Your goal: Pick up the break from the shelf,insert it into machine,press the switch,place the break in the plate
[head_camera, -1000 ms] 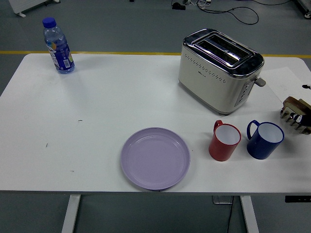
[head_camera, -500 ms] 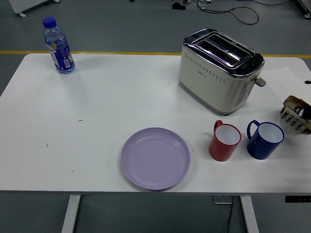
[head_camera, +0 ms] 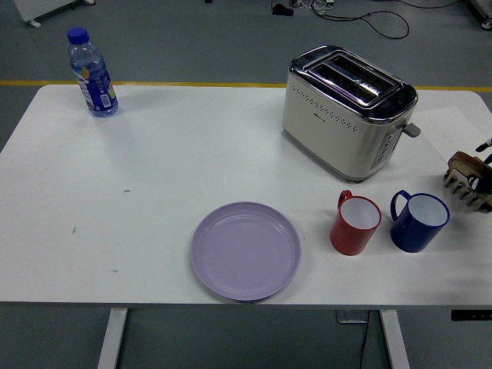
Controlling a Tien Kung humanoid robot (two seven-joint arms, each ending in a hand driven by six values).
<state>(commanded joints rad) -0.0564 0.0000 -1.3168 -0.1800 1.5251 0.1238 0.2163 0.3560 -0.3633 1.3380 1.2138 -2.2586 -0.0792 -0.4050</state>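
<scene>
Bread, or what looks like brown bread, sits in the wooden rack [head_camera: 467, 183] at the 3 o'clock edge of the table, and it is cut by the picture border, so you cannot see all of it. A small dark part at that edge may be the right hand [head_camera: 484, 145]; whether its fingers are open or closed, you cannot tell. The left hand does not appear.

Your risks, as I judge them, are these. The blue mug [head_camera: 419, 221] stands just beside the rack, toward 7 o'clock from it, and the red mug [head_camera: 356, 222] is near that one; a low sweep toward the toaster [head_camera: 347, 110] can knock them over. The toaster stands at an angle, at 1 o'clock from the table's middle, so a slice brought straight can catch the chrome rim of the slots. Its lever [head_camera: 413, 130] faces the rack side and it is small.

The purple plate [head_camera: 246, 250] waits empty at 6 o'clock. A water bottle [head_camera: 91, 71] stands far away at 10 o'clock.

The white table [head_camera: 154, 177] is smooth, with a few small dark marks. Behind it you see grey floor, a yellow line and some cables.
</scene>
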